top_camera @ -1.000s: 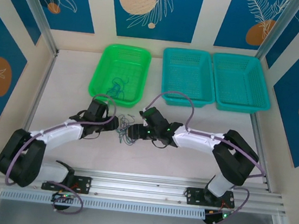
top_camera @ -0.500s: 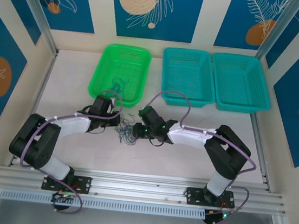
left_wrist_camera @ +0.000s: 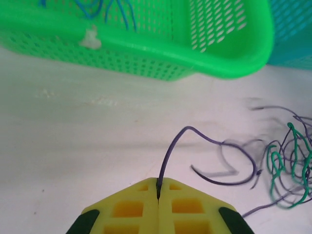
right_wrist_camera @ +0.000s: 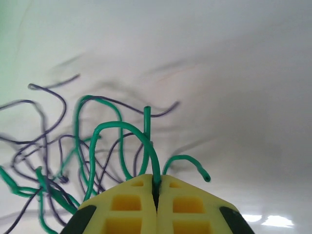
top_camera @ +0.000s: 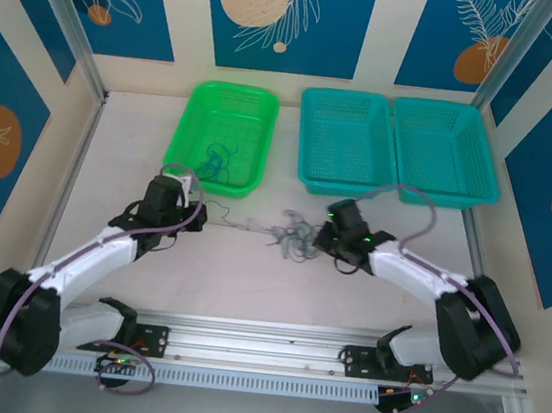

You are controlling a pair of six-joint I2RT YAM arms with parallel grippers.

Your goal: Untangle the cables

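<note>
Low at the left of the overhead view, the left claw (top_camera: 195, 213) sits just below the green basket (top_camera: 185, 145). Its wrist camera shows the claw (left_wrist_camera: 158, 184) pinched shut on the end of a dark blue wire (left_wrist_camera: 168, 151), which arcs up and to the right, then curls back to a free end. A few blue wires (top_camera: 215, 162) lie inside the green basket. In the middle of the frame the cables (top_camera: 292, 237) make a loose knot on the table (top_camera: 121, 157), with one thin strand strung from it toward the left claw. Right of the knot, the right claw (top_camera: 318, 238) is clamped on a green wire (right_wrist_camera: 117, 127) with dark strands looped through it. Two teal baskets (top_camera: 309, 140) stand at the upper right. I'd say the pulling apart is underway, but green and dark wires look interlaced, so most of it is left.
</note>
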